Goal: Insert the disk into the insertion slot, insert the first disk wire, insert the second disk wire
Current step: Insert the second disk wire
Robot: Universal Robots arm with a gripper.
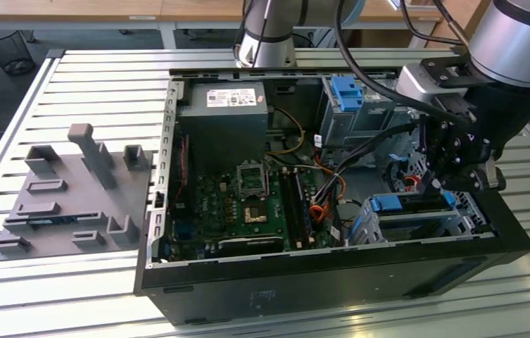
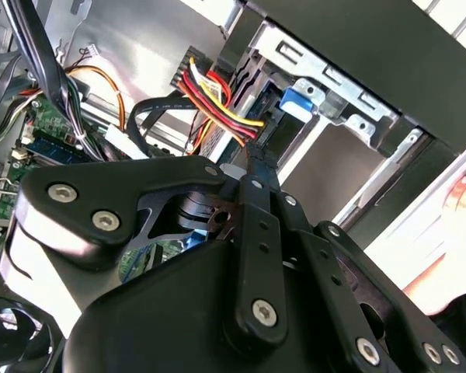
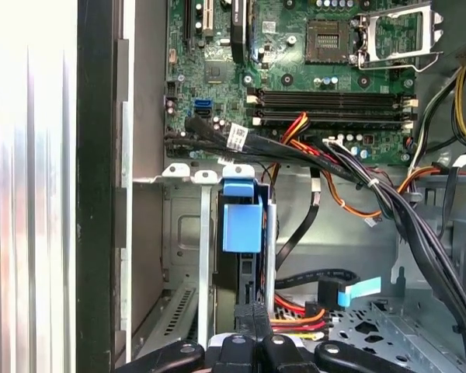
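Disk (image 3: 241,227) edge-on in insertion slot (image 3: 205,264) — long axis toward jaws shut beside wire (image 2: 217,101)

Lit brightly and evenly in the exterior view, as by daylight, with white glare streaks along the ribbed silver metal table (image 1: 86,77). Sunk in soft, deep shade inside the open black computer case (image 1: 340,282), without hard-edged shadows. Blown out to plain white over the table slats in the first wrist view, yet well exposed on the green circuit board (image 3: 295,62). Overexposed and blurred in the second wrist view at the person's hand (image 2: 460,206). Marked by glossy highlights on the black gripper (image 2: 255,155), slightly soft so near the lens. Clearly lit on the red, yellow and black wire bundle (image 2: 217,97).
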